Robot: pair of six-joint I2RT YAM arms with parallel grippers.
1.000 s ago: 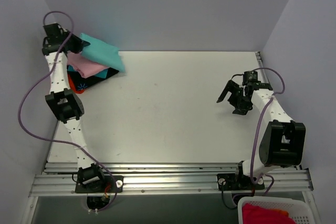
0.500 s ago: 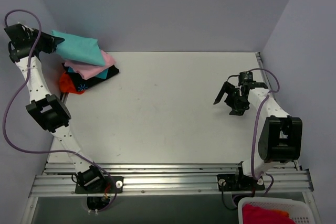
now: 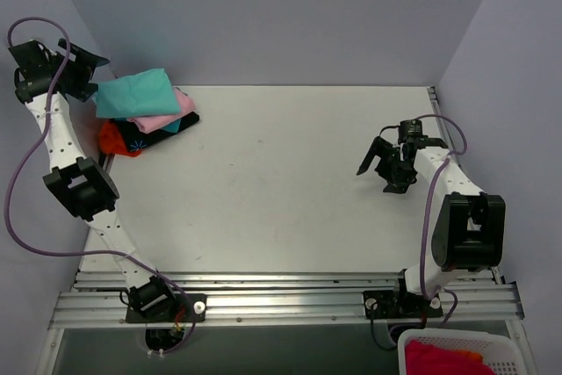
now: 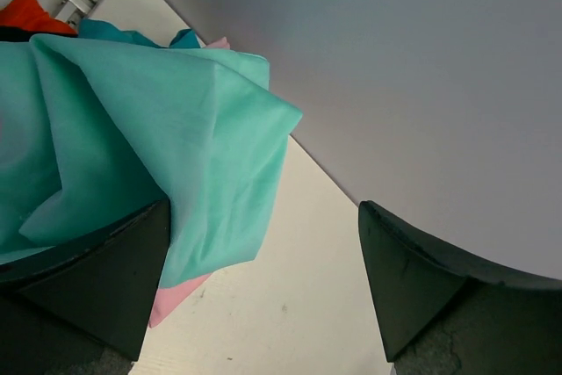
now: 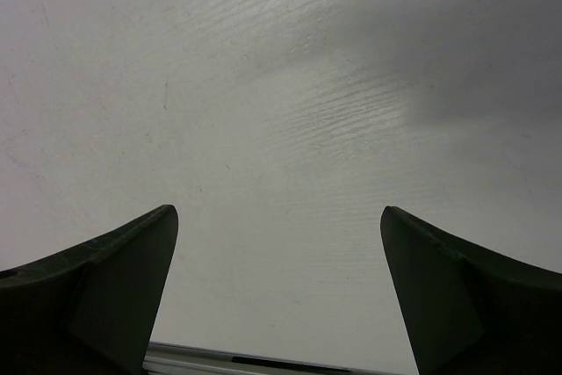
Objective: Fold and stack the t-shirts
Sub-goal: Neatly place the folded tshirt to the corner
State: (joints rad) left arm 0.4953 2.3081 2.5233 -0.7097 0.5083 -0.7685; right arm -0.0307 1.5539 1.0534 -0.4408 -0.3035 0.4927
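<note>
Matte white tabletop (image 3: 281, 182), plain grey walls all round. At ten o'clock lies the stack of t-shirts (image 3: 145, 116): a rumpled teal shirt (image 3: 136, 94) on top, then the pink shirt (image 3: 171, 118), black shirt (image 3: 186, 119) and orange-red shirt (image 3: 112, 138). The left tool (image 3: 88, 76) hangs beside the teal cloth, fingers wide apart. The right tool (image 3: 379, 173), at three o'clock, is spread over bare surface. A white lattice basket (image 3: 413, 349) sits at five o'clock.

— Where would we say we are?
— In a robot lab, we think, not a home: a bare white table (image 3: 290, 191) boxed in by plain grey walls (image 3: 263, 15).
— We agree. Aluminium rails (image 3: 290, 300) run along its near edge, the left arm (image 3: 88, 191) and the right arm (image 3: 465, 234) are bolted there, and a purple cable (image 3: 8, 204) loops loose.
</note>
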